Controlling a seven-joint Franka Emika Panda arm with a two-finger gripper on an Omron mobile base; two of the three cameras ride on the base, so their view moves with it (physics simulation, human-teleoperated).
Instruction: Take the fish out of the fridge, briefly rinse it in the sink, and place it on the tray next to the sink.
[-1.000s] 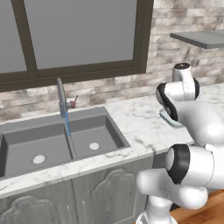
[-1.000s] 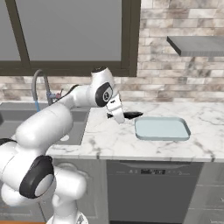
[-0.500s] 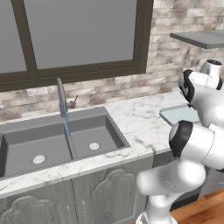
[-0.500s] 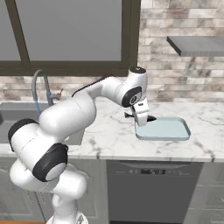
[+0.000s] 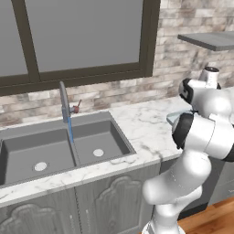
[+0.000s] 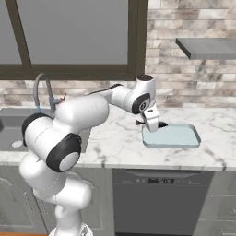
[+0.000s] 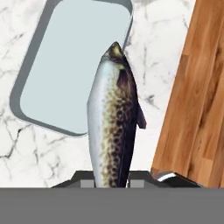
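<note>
The fish [image 7: 111,122] is pinched between the hand's [image 7: 112,180] two dark finger tips, which press together on its tail end at the bottom of the hand view. Its body stretches away from the hand along the line of the fingers, speckled pale flank showing, a dark fin on one side, and its head farthest from the hand. In that view the fish lies over the near edge of the tray [image 7: 52,74], with its head above the tray's edge and the rest of its body over the rim and the marble beside it; whether it touches the tray I cannot tell.

In the right base view the hand [image 6: 152,122] hangs at the left end of the tray [image 6: 177,137], with a small dark shape at its tip that is too small to make out clearly. The tray is pale blue-grey with a raised rim and sits flat on the white marble surface [image 6: 115,138], near its front edge. Well to the left of the tray, the dark two-basin sink [image 5: 59,151] is set into the same surface, its thin upright faucet [image 5: 65,103] behind the divider between the basins. Wood flooring [image 7: 197,87] shows beyond the surface's edge in the hand view.
</note>
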